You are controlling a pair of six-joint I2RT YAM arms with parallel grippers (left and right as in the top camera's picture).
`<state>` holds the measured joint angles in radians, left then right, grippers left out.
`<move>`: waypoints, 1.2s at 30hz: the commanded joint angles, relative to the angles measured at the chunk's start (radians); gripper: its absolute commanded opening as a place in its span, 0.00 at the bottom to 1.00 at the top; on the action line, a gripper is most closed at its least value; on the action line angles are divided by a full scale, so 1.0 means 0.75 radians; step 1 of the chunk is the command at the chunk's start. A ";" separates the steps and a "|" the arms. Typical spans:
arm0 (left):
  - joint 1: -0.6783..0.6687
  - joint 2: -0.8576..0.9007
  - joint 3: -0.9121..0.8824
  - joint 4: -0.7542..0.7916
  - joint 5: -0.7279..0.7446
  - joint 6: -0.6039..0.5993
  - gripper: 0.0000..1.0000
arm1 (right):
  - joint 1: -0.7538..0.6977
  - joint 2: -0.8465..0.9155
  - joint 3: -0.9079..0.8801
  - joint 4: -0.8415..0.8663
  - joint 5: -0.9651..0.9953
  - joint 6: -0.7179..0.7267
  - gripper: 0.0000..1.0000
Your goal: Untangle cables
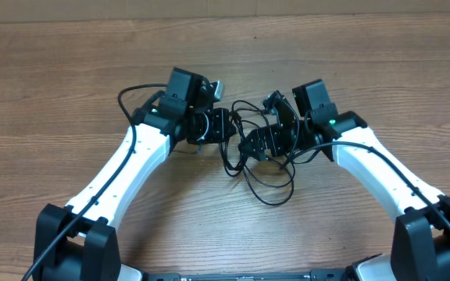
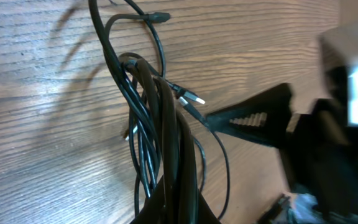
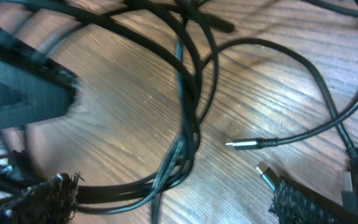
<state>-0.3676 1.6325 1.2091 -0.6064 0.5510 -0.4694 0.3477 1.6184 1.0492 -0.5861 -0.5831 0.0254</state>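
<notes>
Left claw [image 2: 174, 210] is closed tight on the bundle of cables [image 2: 157, 130]; in the left wrist view the black strands run together into its jaws at the bottom edge. Opposite it, the right claw [image 3: 169, 193] stands fully open and holds nothing. Its two padded fingers [image 3: 39, 199] are wide apart, and several strands lie on the wood between them.

The table [image 1: 225, 47] is brown wood with a clear grain, and it fills the background of all three views. Over it the left arm [image 1: 131, 164] and the right arm [image 1: 373, 160], both white and black, reach in from the two near corners. Their claws point toward each other near the middle of the table and are close together; I cannot tell if they touch.

The cables lie in this middle place, between and under the two claws, as a loose tangle. One loop spreads out toward the near edge, below the right claw.

In the left wrist view a small silver plug end [image 2: 194, 98] sticks out of the bundle, toward the right claw. In the right wrist view a second silver plug [image 3: 241, 144] lies flat on the wood, and a third plug [image 3: 265, 171] is just beside one finger.
</notes>
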 commanded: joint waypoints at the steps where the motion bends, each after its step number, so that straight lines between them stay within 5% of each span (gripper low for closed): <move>1: 0.036 -0.032 0.027 0.003 0.187 -0.009 0.04 | 0.008 -0.028 -0.071 0.103 0.007 -0.011 0.99; 17: 0.044 -0.032 0.027 0.081 0.431 -0.037 0.04 | 0.057 -0.028 -0.105 0.342 -0.022 -0.010 0.70; 24: 0.045 -0.032 0.027 0.121 0.420 -0.043 0.04 | 0.096 -0.028 -0.105 0.330 0.124 0.006 0.24; 27: 0.045 -0.032 0.027 0.115 0.328 -0.044 0.04 | 0.096 -0.028 -0.105 0.298 0.123 0.026 0.05; 36: 0.044 -0.031 0.027 0.016 -0.245 -0.044 0.04 | 0.069 -0.094 -0.046 0.125 -0.079 0.039 0.04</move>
<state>-0.3397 1.6325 1.2091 -0.5831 0.5678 -0.4995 0.4114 1.6115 0.9798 -0.4828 -0.5472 0.0566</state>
